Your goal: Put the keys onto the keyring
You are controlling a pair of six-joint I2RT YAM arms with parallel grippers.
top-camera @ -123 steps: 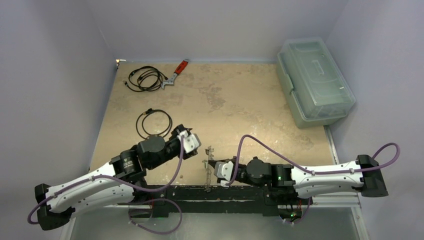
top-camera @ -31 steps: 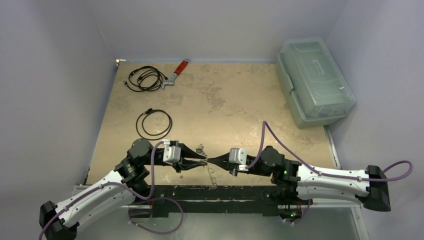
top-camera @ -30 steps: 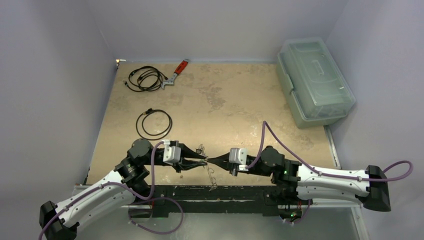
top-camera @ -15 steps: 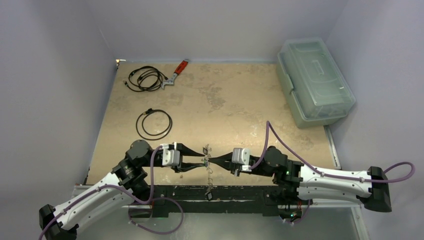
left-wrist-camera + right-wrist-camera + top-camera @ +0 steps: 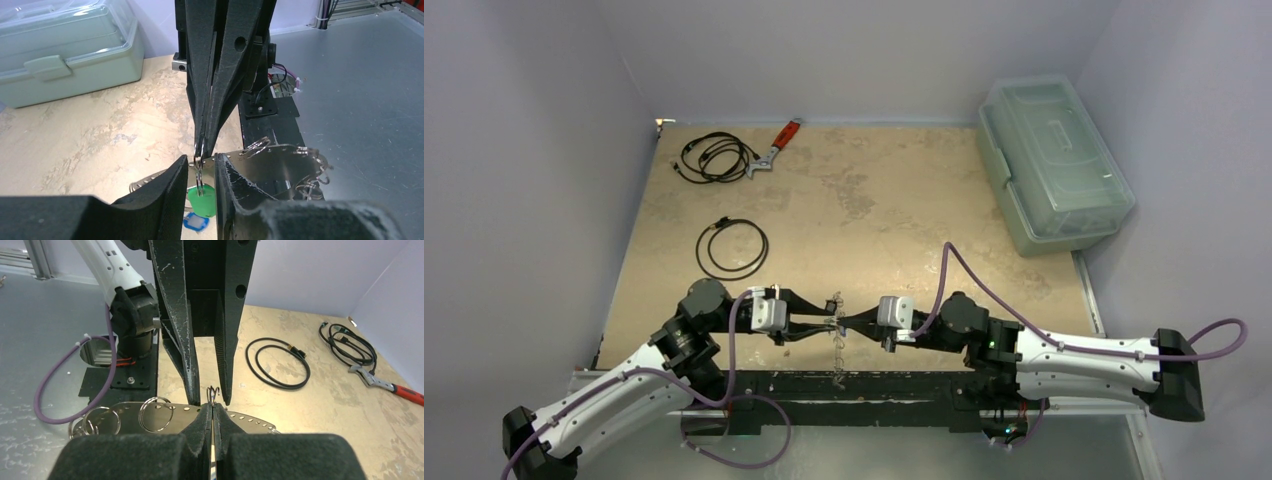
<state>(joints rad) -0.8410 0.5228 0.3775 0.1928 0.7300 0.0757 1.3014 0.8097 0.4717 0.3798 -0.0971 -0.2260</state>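
My two grippers meet tip to tip just above the table's near edge. The right gripper [image 5: 845, 322] [image 5: 213, 407] is shut on a small split ring [image 5: 212, 391] [image 5: 198, 172]. From that ring hangs a key with a green tag [image 5: 202, 199], and a blue-tagged key [image 5: 196, 221] shows just below it. My left gripper [image 5: 829, 322] [image 5: 201, 167] is open, one finger on each side of the split ring with a gap on both sides. The keyring [image 5: 280, 162] [image 5: 125, 412], a thin grey perforated band carrying small rings, hangs under the fingertips [image 5: 838, 345].
A pale green lidded box [image 5: 1052, 165] stands at the back right. A red-handled wrench [image 5: 776, 147] and a coiled black cable [image 5: 716, 157] lie at the back left. Another cable coil [image 5: 733, 248] lies just beyond the left arm. The black base rail [image 5: 854, 385] runs right below the grippers.
Over four seconds both arms swung round until their tips faced each other. In the last second the left jaws widened and then narrowed a little. The right gripper stayed shut.
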